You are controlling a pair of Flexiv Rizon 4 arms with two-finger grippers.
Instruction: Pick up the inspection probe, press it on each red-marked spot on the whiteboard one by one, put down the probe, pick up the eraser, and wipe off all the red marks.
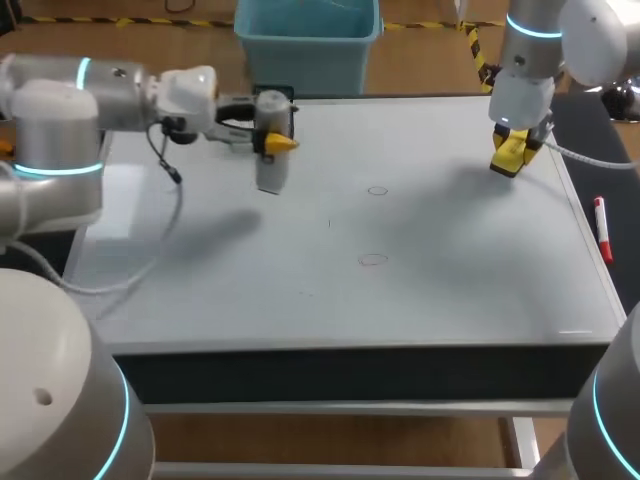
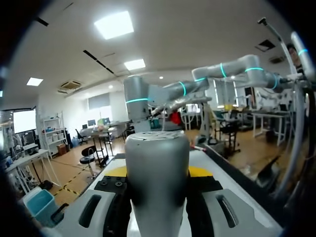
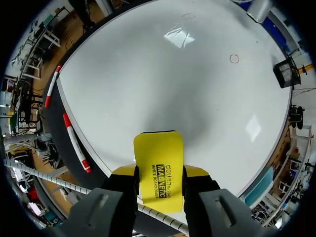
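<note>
The whiteboard (image 1: 450, 290) is bearing two faint red rings (image 1: 377, 190). Over its far left the left gripper (image 1: 274, 137) is clamping the probe (image 1: 271, 170), seemingly rigid and slick; the right gripper (image 3: 159, 173) is pinching the light eraser (image 3: 158, 150) mid-body, far right.

A robotics lab, shown by my left arm (image 1: 60, 125) and right arm (image 1: 527, 70) over a whiteboard table (image 1: 450, 270).
</note>
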